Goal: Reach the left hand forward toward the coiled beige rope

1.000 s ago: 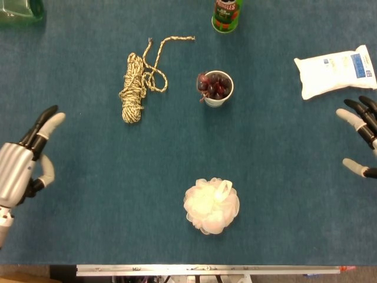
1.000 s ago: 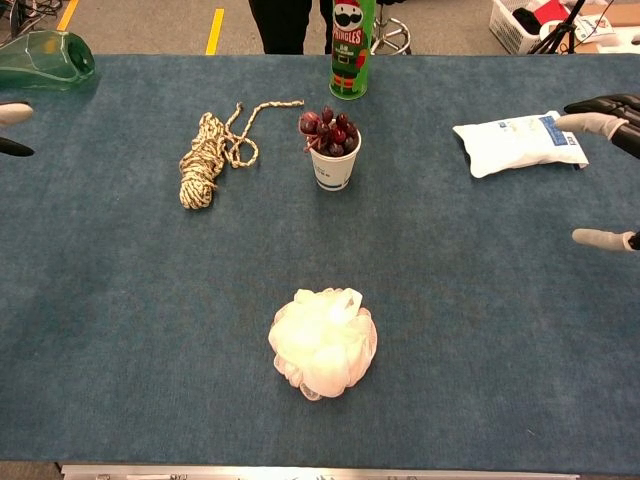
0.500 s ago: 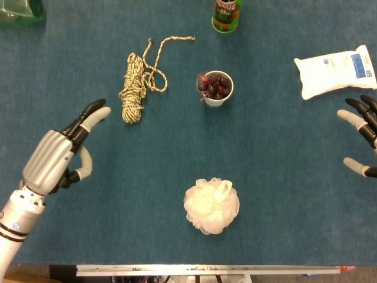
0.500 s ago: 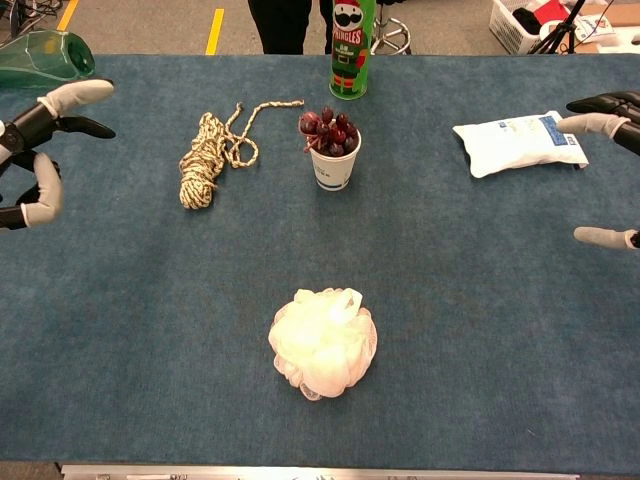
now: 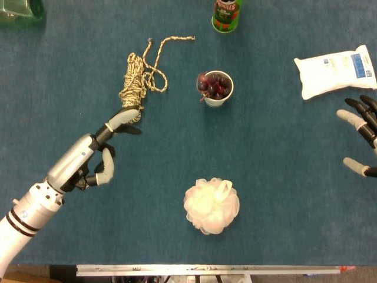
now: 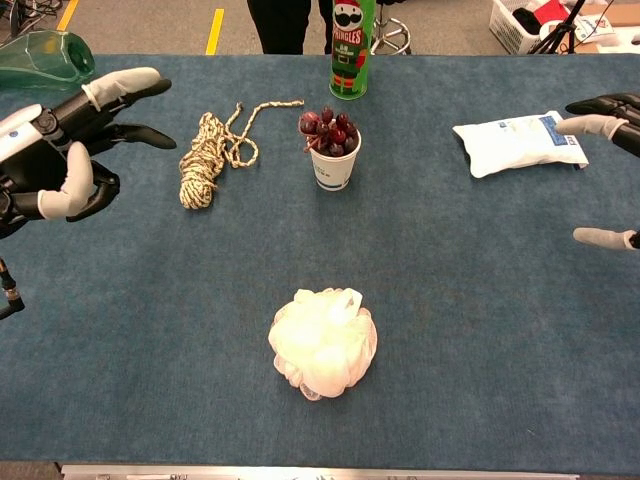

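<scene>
Head view puts the coiled beige rope (image 5: 135, 87) in the upper left of the frame on the blue table (image 5: 283, 194), a loose tail looping off toward the top. The left hand (image 5: 97, 156) comes in from the lower left, its fingers (image 5: 121, 118) spread and holding nothing, the foremost tip overlapping the coil's lower end (contact cannot be judged). At the right edge the right hand (image 5: 362, 138) shows parted, empty fingers below a white packet (image 5: 334, 69). A cup of dark fruit (image 5: 216, 87) stands right of the rope.
</scene>
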You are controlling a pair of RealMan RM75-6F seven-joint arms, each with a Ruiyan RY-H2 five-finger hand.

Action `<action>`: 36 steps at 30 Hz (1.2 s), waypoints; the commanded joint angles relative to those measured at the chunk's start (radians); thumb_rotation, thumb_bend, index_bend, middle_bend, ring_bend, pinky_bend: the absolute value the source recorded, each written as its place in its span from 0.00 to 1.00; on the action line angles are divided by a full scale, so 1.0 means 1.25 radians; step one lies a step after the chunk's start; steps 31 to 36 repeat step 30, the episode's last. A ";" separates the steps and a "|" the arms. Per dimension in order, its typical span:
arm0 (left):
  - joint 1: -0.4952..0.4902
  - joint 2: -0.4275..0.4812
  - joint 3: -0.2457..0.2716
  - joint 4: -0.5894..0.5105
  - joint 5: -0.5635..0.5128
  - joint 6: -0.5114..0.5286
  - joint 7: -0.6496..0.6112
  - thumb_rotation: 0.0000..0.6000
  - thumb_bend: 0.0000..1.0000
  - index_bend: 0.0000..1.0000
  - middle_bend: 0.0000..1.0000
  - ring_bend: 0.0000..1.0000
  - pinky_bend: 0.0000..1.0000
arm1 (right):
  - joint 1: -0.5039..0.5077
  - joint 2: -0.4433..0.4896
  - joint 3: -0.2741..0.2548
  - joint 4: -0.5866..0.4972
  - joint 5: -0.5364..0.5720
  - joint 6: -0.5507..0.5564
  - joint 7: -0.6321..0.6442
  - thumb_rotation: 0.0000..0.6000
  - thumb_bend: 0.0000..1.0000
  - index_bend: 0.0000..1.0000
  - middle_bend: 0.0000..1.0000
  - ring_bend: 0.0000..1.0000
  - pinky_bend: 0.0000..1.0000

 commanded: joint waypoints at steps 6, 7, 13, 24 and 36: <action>-0.042 0.028 0.071 -0.002 0.076 0.050 -0.177 1.00 0.91 0.02 0.00 0.22 0.88 | 0.000 -0.002 -0.001 0.001 0.000 -0.003 -0.003 1.00 0.00 0.21 0.14 0.08 0.24; -0.044 0.030 0.077 -0.002 0.082 0.055 -0.191 1.00 0.91 0.02 0.00 0.22 0.88 | 0.001 -0.002 -0.001 0.001 0.000 -0.004 -0.004 1.00 0.00 0.21 0.14 0.08 0.24; -0.060 0.041 0.108 0.006 0.116 0.093 -0.266 1.00 0.91 0.02 0.00 0.22 0.88 | 0.001 -0.003 -0.002 0.002 0.001 -0.007 -0.006 1.00 0.00 0.22 0.14 0.08 0.24; -0.074 0.036 0.131 0.018 0.119 0.105 -0.268 1.00 0.92 0.05 0.00 0.23 0.88 | 0.001 -0.002 -0.001 0.002 0.001 -0.006 -0.004 1.00 0.00 0.22 0.14 0.08 0.24; -0.081 0.036 0.139 0.017 0.114 0.103 -0.258 1.00 0.93 0.07 0.00 0.25 0.88 | 0.002 -0.002 -0.002 0.001 0.001 -0.007 -0.004 1.00 0.00 0.22 0.14 0.08 0.24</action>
